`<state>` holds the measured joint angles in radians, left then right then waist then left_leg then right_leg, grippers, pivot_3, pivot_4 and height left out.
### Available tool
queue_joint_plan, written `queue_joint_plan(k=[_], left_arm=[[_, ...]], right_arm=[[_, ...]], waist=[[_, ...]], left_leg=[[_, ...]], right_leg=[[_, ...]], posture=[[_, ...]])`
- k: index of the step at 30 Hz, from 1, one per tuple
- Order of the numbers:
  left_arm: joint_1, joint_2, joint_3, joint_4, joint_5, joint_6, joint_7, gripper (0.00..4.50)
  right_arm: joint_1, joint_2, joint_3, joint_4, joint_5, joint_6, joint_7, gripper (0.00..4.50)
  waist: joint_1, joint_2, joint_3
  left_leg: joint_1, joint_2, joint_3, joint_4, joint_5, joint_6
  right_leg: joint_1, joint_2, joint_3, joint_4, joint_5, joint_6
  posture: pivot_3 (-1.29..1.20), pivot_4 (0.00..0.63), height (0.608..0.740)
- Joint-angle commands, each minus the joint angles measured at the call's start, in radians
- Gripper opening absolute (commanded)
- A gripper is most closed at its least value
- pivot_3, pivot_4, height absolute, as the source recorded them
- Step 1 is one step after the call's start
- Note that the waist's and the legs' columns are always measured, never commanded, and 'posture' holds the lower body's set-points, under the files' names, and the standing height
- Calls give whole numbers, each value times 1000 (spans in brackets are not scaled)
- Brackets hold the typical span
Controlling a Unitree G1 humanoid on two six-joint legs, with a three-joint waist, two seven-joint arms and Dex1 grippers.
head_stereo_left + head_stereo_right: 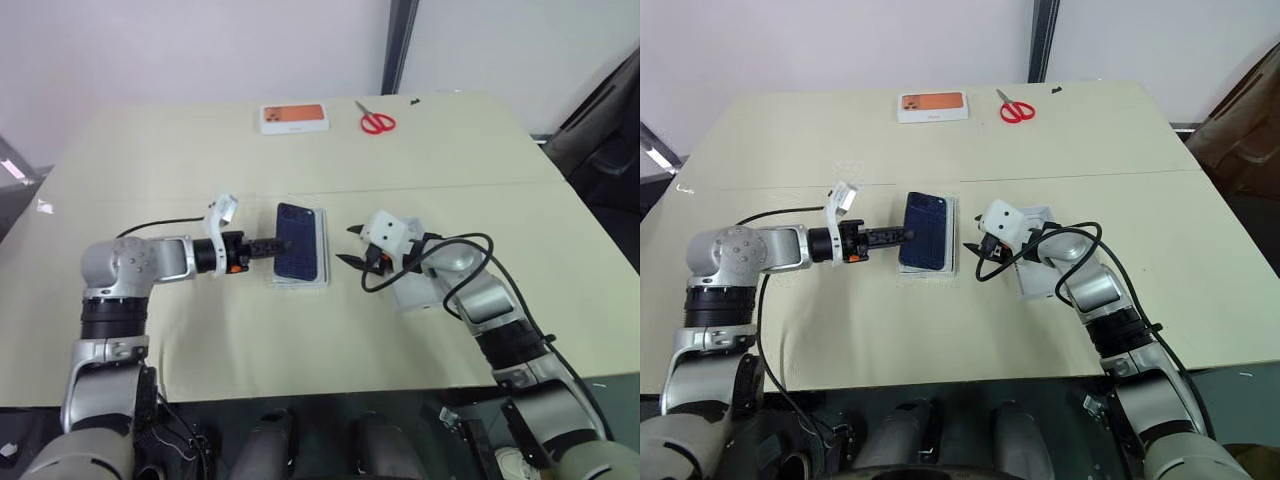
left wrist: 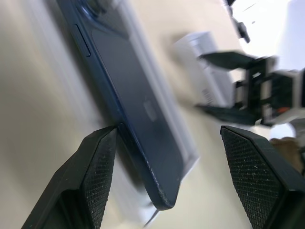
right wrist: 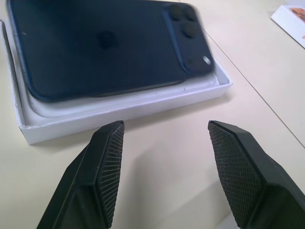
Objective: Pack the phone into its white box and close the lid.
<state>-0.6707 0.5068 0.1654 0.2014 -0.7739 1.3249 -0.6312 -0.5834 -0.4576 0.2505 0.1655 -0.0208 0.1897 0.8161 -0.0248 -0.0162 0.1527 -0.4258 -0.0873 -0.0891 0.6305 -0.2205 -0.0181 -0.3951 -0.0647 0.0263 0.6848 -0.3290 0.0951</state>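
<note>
- The phone (image 1: 298, 242) lies back-up in the white box (image 3: 125, 110) near the middle of the desk (image 1: 300, 340) — one long edge seems to ride on the box wall, not fully seated.
- Left gripper (image 1: 272, 246): jaws apart, tips at the phone's near-left edge. Right gripper (image 1: 352, 246): jaws apart, empty, just beside the box.
- Seating looks unfinished — next, nudge the phone flat, then fetch the lid (image 1: 1033, 270) under the right arm.
</note>
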Motion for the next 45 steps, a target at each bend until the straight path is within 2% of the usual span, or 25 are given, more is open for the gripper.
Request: queue_joint_plan(k=[1,3,7,9,12,15,17,18,20,21,23,27,29,32,38,45], left_arm=[[-10,21,-4,-26,18,-8,1,3603],[-42,-24,64,-25,-41,54,24,3603],[-29,-33,46,-72,-3,50,67,3603],[-40,-57,85,-91,-30,81,92,3603],[-15,-46,27,-101,20,59,105,3603],[-43,-64,67,-113,-25,101,104,3603],[-34,-40,43,-109,-10,106,93,3603],[-23,-13,-4,-128,24,84,94,3603],[-38,-21,16,-114,25,95,116,3603],[-34,-3,-22,-112,70,57,129,3603],[-49,-28,16,-108,33,81,117,3603],[-53,-4,-53,-122,92,35,119,3603],[-68,-24,-22,-106,67,51,111,3603],[-62,8,-88,-111,131,-6,107,3603],[-84,-36,-52,-128,93,-17,77,3603],[-69,-48,-77,-101,138,-98,74,3603]], right_arm=[[-5,1,-14,-14,2,-18,-5,2951],[-6,2,-14,-14,2,-18,-5,2951],[-9,5,-14,-10,-2,-20,-6,2951],[-7,6,-16,-13,0,-19,-6,2951],[-7,13,-11,-7,-3,-22,-11,2951],[-6,17,-8,-11,-4,-21,-12,2951],[-9,19,-6,-6,-6,-23,-14,2951],[-11,20,-7,-4,-6,-24,-15,2951],[-12,23,-8,-3,-6,-24,-15,2951],[-13,24,-9,-1,-4,-24,-15,2951],[-15,27,-9,4,-5,-26,-16,2951],[-14,32,-7,5,-7,-26,-18,2951],[-12,33,-4,7,-9,-28,-17,2951],[-12,35,-4,9,-11,-28,-18,2951],[-15,36,-8,14,-15,-30,-21,2951],[-18,37,-9,22,-18,-33,-23,2951]], waist=[[5,0,0],[8,0,0],[11,0,0],[9,0,0],[8,0,0],[8,0,0],[8,0,0],[6,0,0],[6,0,0],[7,0,0],[7,0,0],[10,0,0],[9,0,0],[8,0,0],[9,0,0],[8,0,0]], left_leg=[[0,0,0,0,0,0],[0,0,0,0,0,0],[0,-1,0,1,0,0],[0,0,0,1,0,0],[0,0,0,1,0,0],[0,0,0,1,0,0],[0,0,0,1,0,0],[0,0,0,1,0,0],[0,0,0,0,0,0],[0,0,0,0,0,0],[0,0,0,1,0,0],[0,-1,0,1,0,0],[0,0,0,1,0,0],[0,0,0,1,0,0],[0,0,0,1,0,0],[0,0,0,1,0,0]], right_leg=[[0,0,0,0,0,0],[1,0,0,0,0,0],[1,-1,0,-1,0,0],[1,-1,0,-1,0,0],[1,0,0,0,0,0],[1,0,0,0,0,0],[1,0,0,0,0,0],[1,0,0,0,0,0],[1,0,0,0,0,0],[1,0,0,0,0,0],[1,0,0,0,0,0],[1,0,0,0,0,0],[1,0,0,0,0,0],[1,0,0,0,0,0],[1,0,0,0,0,0],[1,0,0,0,0,0]], posture=[[0,150,734],[0,150,734],[0,150,734],[0,150,734],[0,150,734],[0,150,734],[0,150,734],[0,150,734],[0,150,734],[0,150,734],[0,150,734],[0,150,734],[0,150,734],[0,150,734],[0,150,734],[0,150,734]])
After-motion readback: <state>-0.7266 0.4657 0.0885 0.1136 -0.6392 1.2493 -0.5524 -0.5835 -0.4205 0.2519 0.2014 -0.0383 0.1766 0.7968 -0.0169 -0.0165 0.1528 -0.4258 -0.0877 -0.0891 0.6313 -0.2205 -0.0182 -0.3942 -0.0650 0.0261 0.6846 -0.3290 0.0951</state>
